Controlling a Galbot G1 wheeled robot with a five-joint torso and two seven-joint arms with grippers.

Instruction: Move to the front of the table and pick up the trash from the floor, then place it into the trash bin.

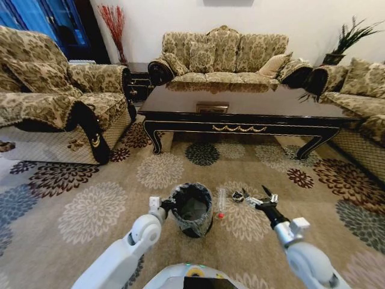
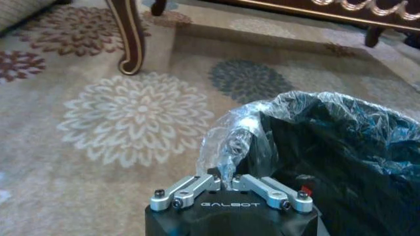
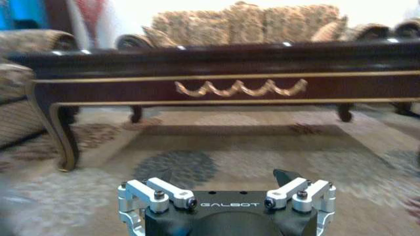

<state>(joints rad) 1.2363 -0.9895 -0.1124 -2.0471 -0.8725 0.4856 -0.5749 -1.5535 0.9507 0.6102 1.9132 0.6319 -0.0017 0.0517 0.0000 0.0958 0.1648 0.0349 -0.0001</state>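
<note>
The robot stands in front of the table (image 1: 240, 107), which fills the upper middle of the head view, and the picking-up step looks to be in hand. The trash bin (image 1: 192, 209) sits on the carpet at lower centre. The left gripper (image 1: 163, 206) is at the bin's left rim, and in the left wrist view its fingers are drawn together on a fold of the grey liner bag (image 2: 233, 142), seemingly steadying the bin. Just right of the bin lie pieces of the trash: a small clear bottle (image 1: 221, 202) with a red cap, and beside it a dark wrapper (image 1: 238, 197). The right gripper (image 1: 266, 200) hovers right of centre, near the wrapper, with its fingers spread wide and nothing between them. By my judgement no piece of the trash has been grasped yet. The next move calls for the right gripper to lower over one piece, most likely the wrapper or bottle, and centre it between the fingers before closing.
</note>
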